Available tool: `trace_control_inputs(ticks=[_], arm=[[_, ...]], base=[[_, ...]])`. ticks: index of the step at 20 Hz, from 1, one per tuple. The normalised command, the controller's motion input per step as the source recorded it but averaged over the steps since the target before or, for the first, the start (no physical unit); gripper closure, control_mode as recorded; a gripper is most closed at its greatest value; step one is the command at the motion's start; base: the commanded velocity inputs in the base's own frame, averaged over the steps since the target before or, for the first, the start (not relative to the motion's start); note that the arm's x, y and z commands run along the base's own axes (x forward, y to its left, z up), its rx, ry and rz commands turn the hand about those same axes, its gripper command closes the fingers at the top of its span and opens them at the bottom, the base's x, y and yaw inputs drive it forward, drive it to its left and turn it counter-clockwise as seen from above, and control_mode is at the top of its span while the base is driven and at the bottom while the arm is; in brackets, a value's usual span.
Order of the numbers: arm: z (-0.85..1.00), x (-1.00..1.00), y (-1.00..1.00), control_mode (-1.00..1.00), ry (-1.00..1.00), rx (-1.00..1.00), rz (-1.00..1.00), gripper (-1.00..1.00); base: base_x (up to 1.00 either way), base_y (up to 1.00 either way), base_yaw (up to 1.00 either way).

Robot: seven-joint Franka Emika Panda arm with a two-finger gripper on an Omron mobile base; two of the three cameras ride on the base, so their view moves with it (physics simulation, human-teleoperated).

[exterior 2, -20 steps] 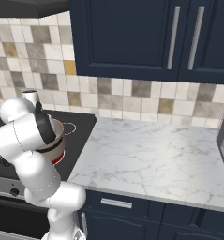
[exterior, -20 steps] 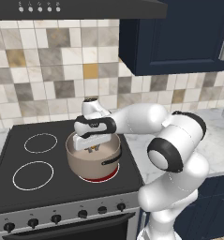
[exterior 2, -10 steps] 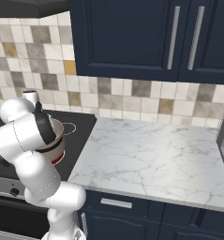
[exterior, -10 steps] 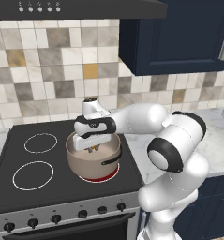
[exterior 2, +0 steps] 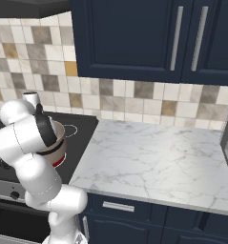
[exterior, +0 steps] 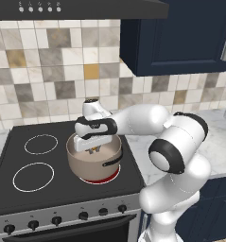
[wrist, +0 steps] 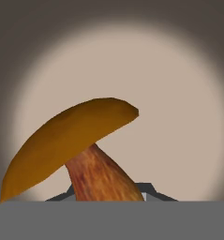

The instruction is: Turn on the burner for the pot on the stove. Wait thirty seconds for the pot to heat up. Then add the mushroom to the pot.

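Gripper [exterior: 92, 150] was clamped on the mushroom [wrist: 71, 145] by its stem, orange-brown cap tilted, hanging inside the mouth of the pot [exterior: 93, 165] with the pale pot floor showing below it. Pot sat on the glowing red burner [exterior: 105, 179] at the front right of the stove [exterior: 20, 189], beside the marble counter [exterior 2: 153, 162].
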Motion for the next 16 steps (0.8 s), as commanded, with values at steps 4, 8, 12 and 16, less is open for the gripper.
trace_control_inputs(ticks=[4, 8, 12, 16], arm=[[0.0, 0.0, 0.0, -1.0, 0.0, 0.0, 0.0, 1.0], [0.0, 0.0, 0.0, -1.0, 0.0, 0.0, 0.0, 1.0], [0.0, 0.0, 0.0, -1.0, 0.0, 0.0, 0.0, 1.0], [0.0, 0.0, 0.0, -1.0, 0.0, 0.0, 0.0, 1.0]], base=[[0.0, 0.0, 0.0], [0.0, 0.0, 0.0], [0.0, 0.0, 0.0], [0.0, 0.0, 0.0]])
